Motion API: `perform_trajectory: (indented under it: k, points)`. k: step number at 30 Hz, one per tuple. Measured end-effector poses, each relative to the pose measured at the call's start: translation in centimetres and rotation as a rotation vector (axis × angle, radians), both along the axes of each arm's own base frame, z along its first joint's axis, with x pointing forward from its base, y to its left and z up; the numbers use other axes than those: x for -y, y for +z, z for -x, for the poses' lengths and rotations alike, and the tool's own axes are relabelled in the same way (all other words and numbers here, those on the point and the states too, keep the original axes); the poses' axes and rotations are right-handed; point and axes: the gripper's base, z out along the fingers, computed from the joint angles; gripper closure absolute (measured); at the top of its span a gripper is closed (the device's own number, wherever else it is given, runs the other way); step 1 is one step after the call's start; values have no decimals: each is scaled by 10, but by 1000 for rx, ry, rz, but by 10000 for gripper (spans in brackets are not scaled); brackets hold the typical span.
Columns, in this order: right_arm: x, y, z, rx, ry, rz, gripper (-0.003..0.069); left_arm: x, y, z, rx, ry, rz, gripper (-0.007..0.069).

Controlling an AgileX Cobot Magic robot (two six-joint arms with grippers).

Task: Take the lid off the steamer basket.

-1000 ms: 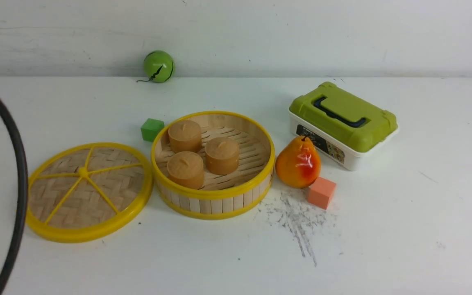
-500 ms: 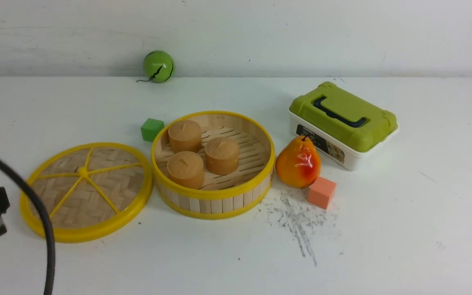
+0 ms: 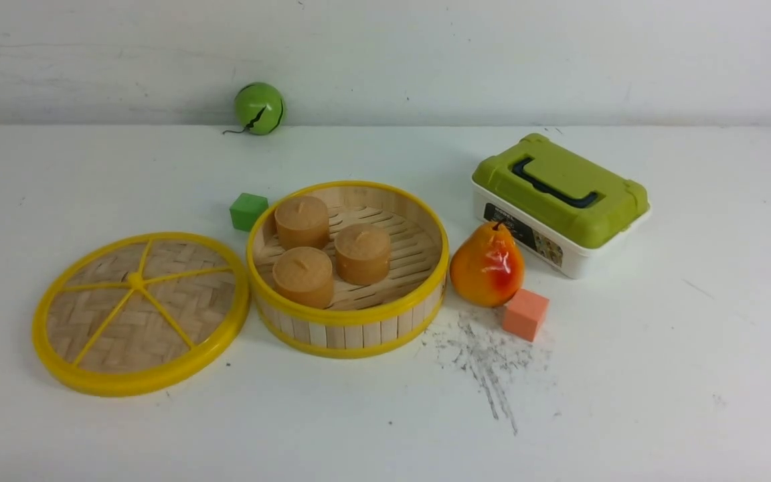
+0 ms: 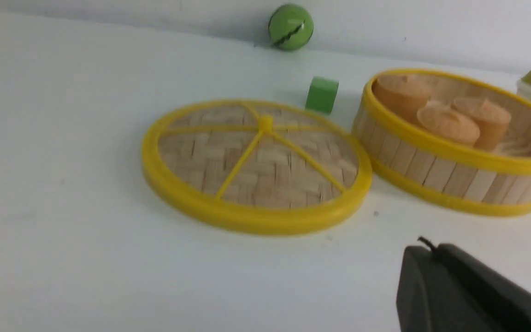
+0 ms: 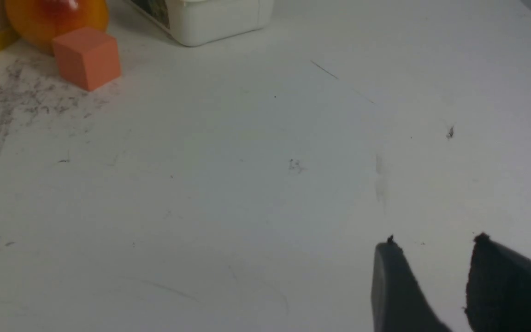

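Note:
The lid (image 3: pixel 141 314), a woven bamboo disc with a yellow rim and spokes, lies flat on the table just left of the steamer basket (image 3: pixel 352 333), their rims nearly touching. The basket stands open and holds three brown cakes (image 3: pixel 362 253). Neither gripper shows in the front view. In the left wrist view the lid (image 4: pixel 254 166) and the basket (image 4: pixel 431 170) lie ahead of my left gripper (image 4: pixel 427 249), which is shut, empty and well short of the lid. My right gripper (image 5: pixel 433 244) is open and empty over bare table.
A green cube (image 3: pixel 248 211) sits behind the basket's left side. A green ball (image 3: pixel 259 108) lies by the back wall. A pear (image 3: pixel 487 266), an orange cube (image 3: pixel 525 314) and a white box with a green lid (image 3: pixel 559 201) stand right of the basket.
The left arm and its black cable have drawn back and left the front view at the lower left. The lid, the basket and the other objects have not moved.

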Motion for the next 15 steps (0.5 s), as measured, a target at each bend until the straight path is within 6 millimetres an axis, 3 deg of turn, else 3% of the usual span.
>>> perform_trajectory:
  k: [3,15]
  points:
    - [0,0,0,1,0,0,419,0,-11,3,-115,-4,2,637]
    - [0,0,0,1,0,0,419,1,-12,3,-122,-5,4,636]
